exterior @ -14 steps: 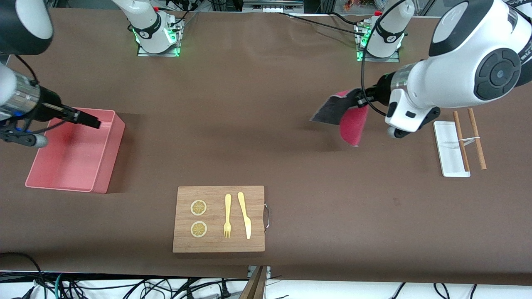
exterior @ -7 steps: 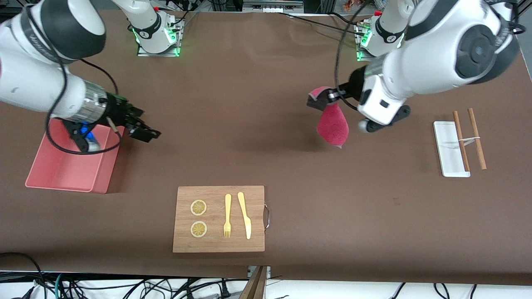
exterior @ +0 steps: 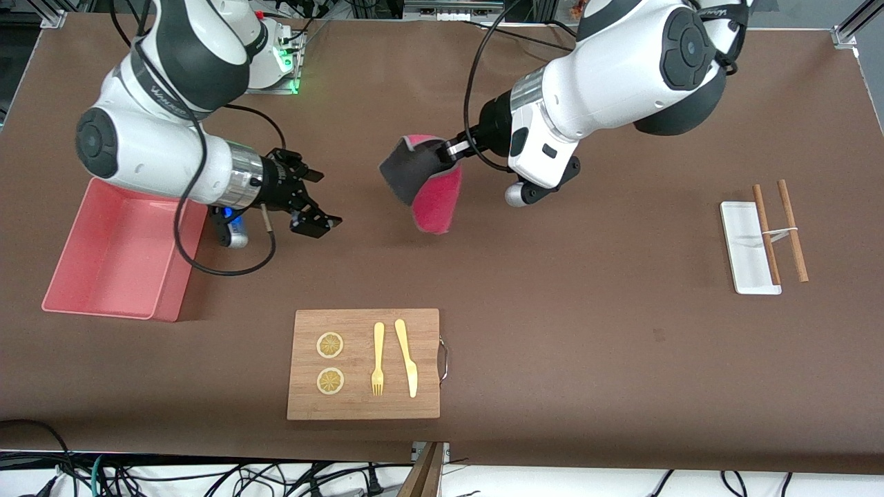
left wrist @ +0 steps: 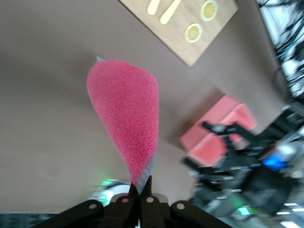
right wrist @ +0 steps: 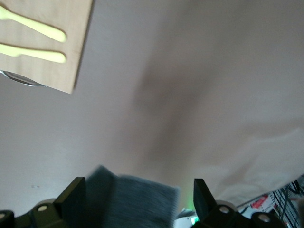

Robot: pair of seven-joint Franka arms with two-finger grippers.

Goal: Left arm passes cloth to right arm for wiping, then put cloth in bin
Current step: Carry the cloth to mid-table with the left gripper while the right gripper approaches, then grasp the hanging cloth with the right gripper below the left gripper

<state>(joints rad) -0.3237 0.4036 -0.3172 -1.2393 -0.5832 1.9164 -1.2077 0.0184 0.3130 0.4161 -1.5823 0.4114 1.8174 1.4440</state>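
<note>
The cloth (exterior: 423,181), magenta-red on one face and dark grey on the other, hangs from my left gripper (exterior: 445,149), which is shut on its top edge over the middle of the table. In the left wrist view the cloth (left wrist: 126,118) hangs magenta face out from the gripper (left wrist: 141,184). My right gripper (exterior: 323,200) is open and empty, a short gap from the cloth, toward the bin. In the right wrist view the cloth's grey face (right wrist: 135,202) shows between the open fingers (right wrist: 72,194). The pink bin (exterior: 83,293) sits empty at the right arm's end.
A wooden cutting board (exterior: 364,407) with two lemon slices, a fork and a knife lies nearer the front camera. A flat white tray (exterior: 742,238) with two brown sticks lies at the left arm's end.
My left gripper has carried the cloth from the left arm's end to the table's middle. My right gripper has left the bin and moved toward the cloth.
</note>
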